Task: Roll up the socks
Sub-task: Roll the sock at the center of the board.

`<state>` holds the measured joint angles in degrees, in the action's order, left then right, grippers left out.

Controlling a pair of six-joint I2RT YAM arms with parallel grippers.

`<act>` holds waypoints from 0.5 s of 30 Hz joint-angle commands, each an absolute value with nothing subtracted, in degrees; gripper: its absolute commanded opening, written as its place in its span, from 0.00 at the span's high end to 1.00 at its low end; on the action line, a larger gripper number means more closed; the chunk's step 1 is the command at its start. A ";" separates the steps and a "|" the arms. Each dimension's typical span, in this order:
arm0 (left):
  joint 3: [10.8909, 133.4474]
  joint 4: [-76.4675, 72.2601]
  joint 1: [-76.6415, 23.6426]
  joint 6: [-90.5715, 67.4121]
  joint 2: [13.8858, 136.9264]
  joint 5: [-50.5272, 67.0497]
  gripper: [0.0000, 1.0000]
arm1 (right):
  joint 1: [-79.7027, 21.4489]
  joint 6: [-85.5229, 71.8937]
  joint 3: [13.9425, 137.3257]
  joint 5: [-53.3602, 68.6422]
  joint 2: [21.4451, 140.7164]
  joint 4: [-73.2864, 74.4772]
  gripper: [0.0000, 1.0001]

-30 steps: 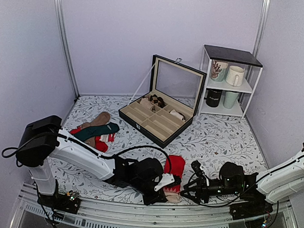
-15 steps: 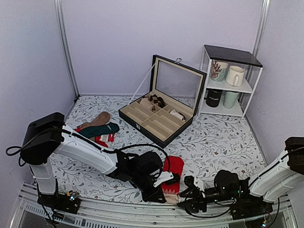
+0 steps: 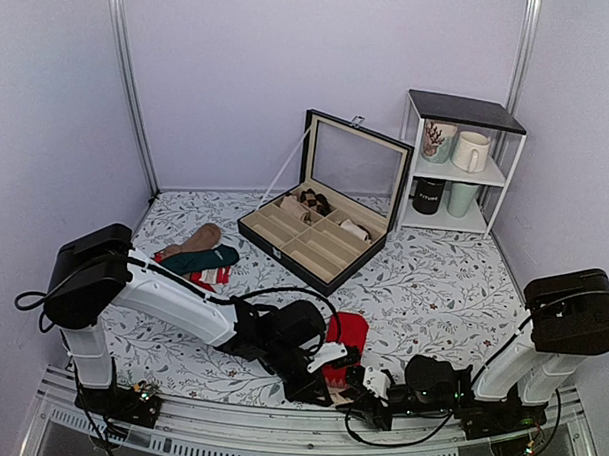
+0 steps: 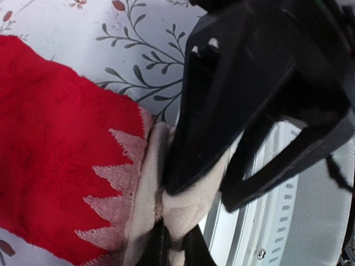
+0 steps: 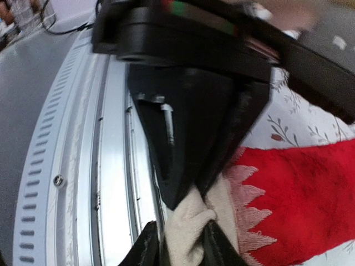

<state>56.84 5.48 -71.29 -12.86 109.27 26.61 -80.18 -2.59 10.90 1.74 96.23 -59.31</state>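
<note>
Left wrist view: the socks (image 4: 61,160) are a bright red fuzzy pair lying flat. A pale zigzag border marks where the red meets the beige cuff (image 4: 186,213). From above, they sit at the near edge of the table (image 3: 433,283), about the middle, with the cuff nearest me and the red foot running toward the far side.

Handling judgement: light, soft and limp, with no stiffness to push against. The pile looks grippy rather than slick, and nothing about it is fragile. A roll will only hold if both layers stay pinched together, since a grip on one layer would let the pair shear apart. The cuff is the thickest, firmest part, so I judge it the right place to take hold and start turning toward the toe.

Left gripper (image 4: 175,245): fingers pressed together on a fold of the cuff, holding it.

Right gripper (image 5: 183,246): one finger on either side of a bunched tuft of the same cuff. The fabric fills the gap, so I read it as a pinch. The two grippers are nearly touching, which leaves little room to manoeuvre.

Just beyond the cuff on the near side is the metal rail (image 3: 178,424). There is a snag risk if the fabric drags over it.

Well apart from the pair: other socks (image 3: 195,256) at the far left, the open compartment box (image 3: 284,252) at the far centre, and the mug rack (image 3: 464,109) at the far right.
</note>
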 commanded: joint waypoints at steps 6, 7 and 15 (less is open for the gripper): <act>52.38 15.41 -69.96 -13.13 110.80 20.50 0.88 | -82.04 -11.53 10.53 -3.30 95.78 -54.43 1.00; 52.16 14.87 -69.77 -13.21 109.61 18.89 0.83 | -82.05 -13.03 10.06 -3.73 94.04 -53.24 1.00; 48.74 1.26 -70.51 -5.90 94.95 5.49 0.57 | -77.12 -23.50 5.97 0.63 83.06 -45.21 1.00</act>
<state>51.18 5.72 -70.83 -11.03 101.12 15.03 -80.55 -16.05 7.86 -3.57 86.78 -52.23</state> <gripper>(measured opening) 0.399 0.044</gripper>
